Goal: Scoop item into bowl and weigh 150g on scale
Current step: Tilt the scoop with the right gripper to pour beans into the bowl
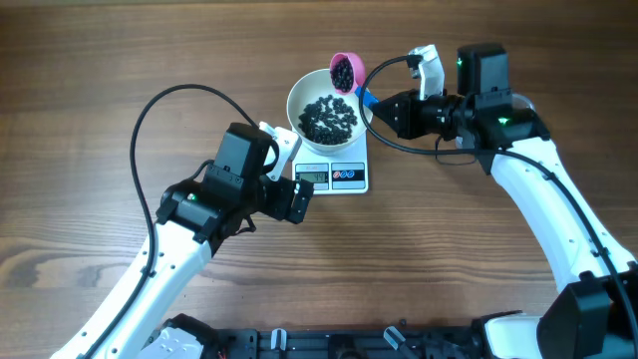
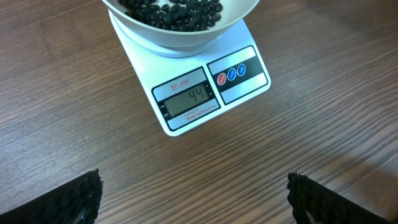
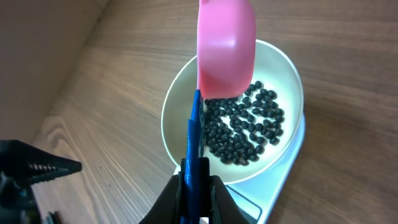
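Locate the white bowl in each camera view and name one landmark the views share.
Overhead: bowl top centre, on the scale.
Left wrist: bowl at top edge, cropped, above the display.
Right wrist: bowl centre-right, under the pink scoop.
Shared landmark: the black beans inside it.

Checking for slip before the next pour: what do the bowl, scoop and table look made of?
Bowl: smooth glossy white, ceramic or hard plastic. Scoop: matte pink plastic cup, blue handle. Table: brown wood grain, possibly laminate.
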Robot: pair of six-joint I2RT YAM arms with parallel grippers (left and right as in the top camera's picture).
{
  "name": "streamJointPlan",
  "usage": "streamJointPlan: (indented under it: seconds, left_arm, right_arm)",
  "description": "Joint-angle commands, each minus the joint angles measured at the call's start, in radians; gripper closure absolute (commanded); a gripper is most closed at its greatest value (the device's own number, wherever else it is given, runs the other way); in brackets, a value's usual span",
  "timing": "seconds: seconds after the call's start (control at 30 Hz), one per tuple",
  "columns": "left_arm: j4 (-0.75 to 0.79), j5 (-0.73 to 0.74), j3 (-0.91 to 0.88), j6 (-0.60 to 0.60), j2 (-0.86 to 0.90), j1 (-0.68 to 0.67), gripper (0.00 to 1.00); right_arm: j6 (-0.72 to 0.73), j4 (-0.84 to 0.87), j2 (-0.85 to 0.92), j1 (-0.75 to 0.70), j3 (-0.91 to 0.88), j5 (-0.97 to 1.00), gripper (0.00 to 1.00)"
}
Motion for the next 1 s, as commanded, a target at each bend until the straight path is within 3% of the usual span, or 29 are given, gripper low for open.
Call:
streamJointPlan:
  seconds: [0.0, 0.57, 0.97]
  left_arm:
    - [0.003, -0.009, 0.019, -0.003, 0.004, -0.005, 0.00]
    - [0.003, -0.009, 0.019, -0.003, 0.004, -0.005, 0.00]
    - [0.003, -0.009, 0.019, -0.003, 0.004, -0.005, 0.00]
  right_arm:
    - [-0.087, 0.009, -0.023, 0.021, -0.005, 0.009, 0.96]
    - [-0.217, -0.053, -0.023, 0.071, -0.005, 0.221, 0.96]
    - [-0.287, -0.058, -0.023, 0.193, -0.005, 0.464, 0.96]
